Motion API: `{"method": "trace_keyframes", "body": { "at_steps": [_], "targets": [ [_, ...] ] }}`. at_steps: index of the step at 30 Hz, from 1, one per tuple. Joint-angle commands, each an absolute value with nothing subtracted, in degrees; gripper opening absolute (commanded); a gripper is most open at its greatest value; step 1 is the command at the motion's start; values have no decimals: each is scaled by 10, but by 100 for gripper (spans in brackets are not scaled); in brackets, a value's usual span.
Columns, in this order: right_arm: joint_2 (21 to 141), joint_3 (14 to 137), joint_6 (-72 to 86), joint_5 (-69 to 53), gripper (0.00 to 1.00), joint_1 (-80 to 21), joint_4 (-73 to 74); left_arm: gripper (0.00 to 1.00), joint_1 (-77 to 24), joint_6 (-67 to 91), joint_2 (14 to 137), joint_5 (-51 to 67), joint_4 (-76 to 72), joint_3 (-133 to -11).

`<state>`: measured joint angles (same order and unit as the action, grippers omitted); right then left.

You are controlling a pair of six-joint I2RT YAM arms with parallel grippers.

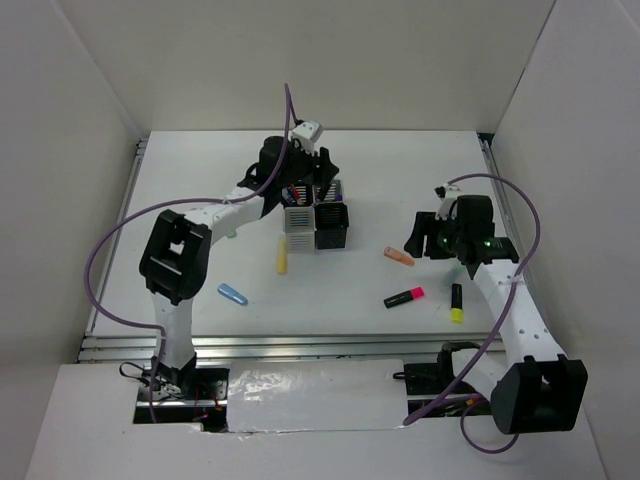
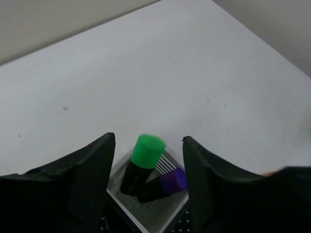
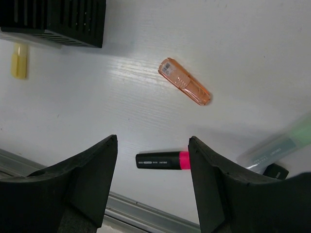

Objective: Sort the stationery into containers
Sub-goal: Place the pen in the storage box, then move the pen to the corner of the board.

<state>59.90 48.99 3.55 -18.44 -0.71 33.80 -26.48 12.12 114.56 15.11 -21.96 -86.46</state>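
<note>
The containers [image 1: 316, 217], black and silver-white slotted cups in a block, stand at the table's middle. My left gripper [image 1: 308, 158] hovers open just above their far side. In the left wrist view it [image 2: 149, 145] frames a silver-white cup [image 2: 146, 206] holding a green-capped black highlighter [image 2: 143, 162] and a purple-capped one [image 2: 166, 184]. My right gripper [image 1: 428, 236] is open and empty above the table. In its wrist view it [image 3: 153, 145] frames a black highlighter with a pink end [image 3: 163, 160], lying flat. An orange marker [image 3: 184, 81] lies beyond.
Loose on the table are a yellow marker [image 1: 282, 256], a blue marker [image 1: 232, 294], the orange marker [image 1: 399, 257], the pink-ended highlighter [image 1: 404, 297] and a yellow-ended black highlighter [image 1: 456, 302]. A metal rail [image 1: 300, 345] runs along the near edge. White walls enclose the table.
</note>
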Motion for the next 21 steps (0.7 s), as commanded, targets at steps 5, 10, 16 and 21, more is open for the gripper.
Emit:
{"method": "trace_keyframes", "body": {
  "at_steps": [5,10,16,21],
  "targets": [
    [561,478,33,-180,66,-4,345,74,-267,58,1064,149,-212,-838],
    [530,476,35,-184,66,29,352,66,-279,28,1013,219,-59,-909],
    [506,497,58,-209,66,85,358,56,-393,-40,989,180,203,-991],
    [518,526,71,-243,66,139,373,58,-499,-5,1054,192,329,-1012]
  ]
}}
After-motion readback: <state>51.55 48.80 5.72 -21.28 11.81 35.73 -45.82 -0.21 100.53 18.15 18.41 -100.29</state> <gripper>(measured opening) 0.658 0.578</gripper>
